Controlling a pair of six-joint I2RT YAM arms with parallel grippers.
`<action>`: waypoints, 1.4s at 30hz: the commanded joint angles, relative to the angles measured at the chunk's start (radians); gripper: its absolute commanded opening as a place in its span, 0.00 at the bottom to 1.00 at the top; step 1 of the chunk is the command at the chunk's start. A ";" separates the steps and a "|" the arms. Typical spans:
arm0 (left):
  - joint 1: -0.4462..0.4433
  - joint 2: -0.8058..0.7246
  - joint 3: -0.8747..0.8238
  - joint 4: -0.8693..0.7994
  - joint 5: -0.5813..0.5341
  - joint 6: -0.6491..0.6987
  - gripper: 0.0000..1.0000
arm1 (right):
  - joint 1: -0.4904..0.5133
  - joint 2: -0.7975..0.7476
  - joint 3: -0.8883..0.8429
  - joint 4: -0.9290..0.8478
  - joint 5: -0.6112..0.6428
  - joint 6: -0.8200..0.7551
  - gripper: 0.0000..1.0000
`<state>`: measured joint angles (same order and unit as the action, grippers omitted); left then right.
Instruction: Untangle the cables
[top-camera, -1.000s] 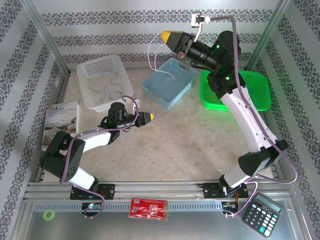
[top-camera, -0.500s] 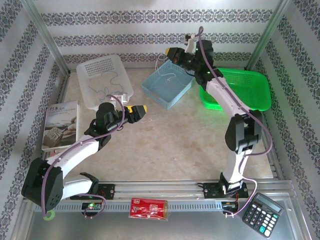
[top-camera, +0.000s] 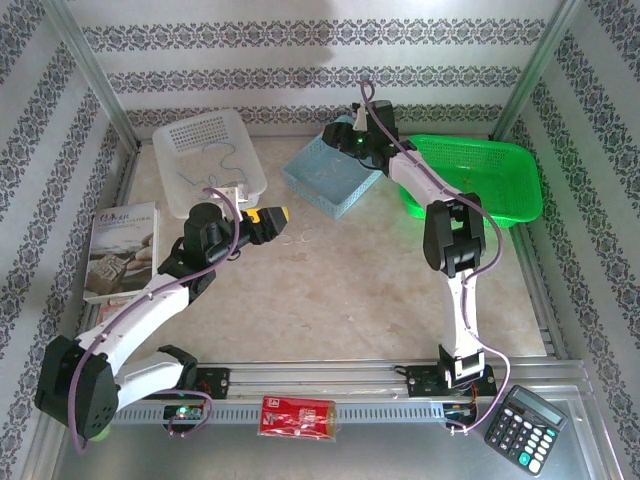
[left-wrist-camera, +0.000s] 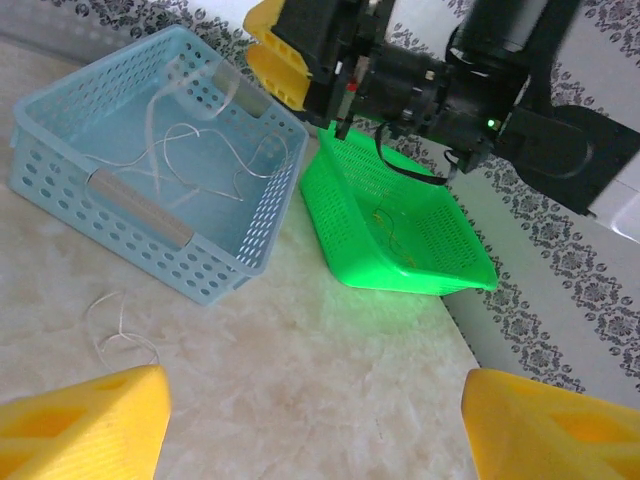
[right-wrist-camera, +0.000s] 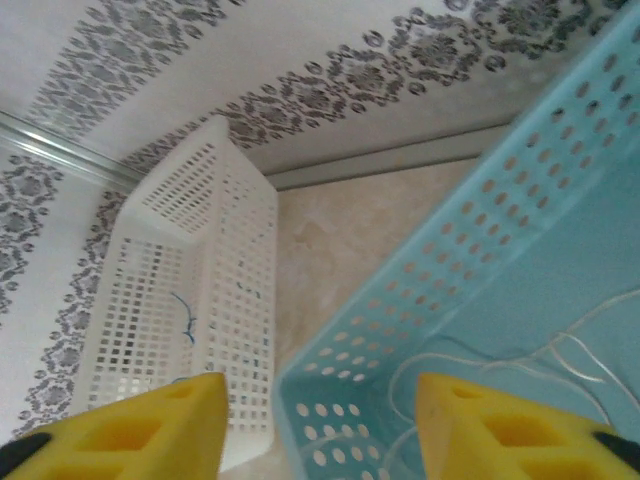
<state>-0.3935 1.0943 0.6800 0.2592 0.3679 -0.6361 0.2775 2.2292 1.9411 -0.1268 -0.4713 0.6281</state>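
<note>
The cables are thin curly wires sorted by colour. White wires (left-wrist-camera: 205, 150) lie in the light blue basket (top-camera: 305, 182), also seen as white wires (right-wrist-camera: 520, 360). Dark blue wires (top-camera: 200, 180) lie in the white basket (top-camera: 175, 130). A yellowish wire (left-wrist-camera: 385, 222) rests in the green basket (top-camera: 520, 165). One loose white wire (left-wrist-camera: 115, 330) lies on the table near the blue basket. My left gripper (top-camera: 278, 222) hovers open over the table with nothing between its yellow fingers. My right gripper (top-camera: 338, 140) hangs open over the blue basket's far corner and holds nothing.
A booklet (top-camera: 125, 250) lies at the left edge beside my left arm. A calculator (top-camera: 525, 428) and a red packet (top-camera: 298, 416) sit on the front rail. The patterned walls close in the back and sides.
My right arm swung down to the blue basket and opened, dropping its white wire. My left gripper opened wider and reached forward.
</note>
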 joint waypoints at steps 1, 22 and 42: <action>-0.010 -0.022 0.031 -0.040 -0.015 0.023 0.79 | -0.014 -0.043 0.068 -0.093 0.035 -0.073 0.58; -0.006 0.052 0.052 -0.302 -0.233 -0.010 0.89 | 0.224 -0.523 -0.599 0.022 0.123 -0.183 0.55; -0.047 0.624 0.406 -0.548 -0.297 -0.050 0.64 | 0.244 -0.910 -1.149 0.225 0.280 -0.039 0.55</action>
<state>-0.4232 1.6943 1.0546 -0.2459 0.1036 -0.6498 0.5255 1.3468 0.8261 0.0605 -0.2321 0.5751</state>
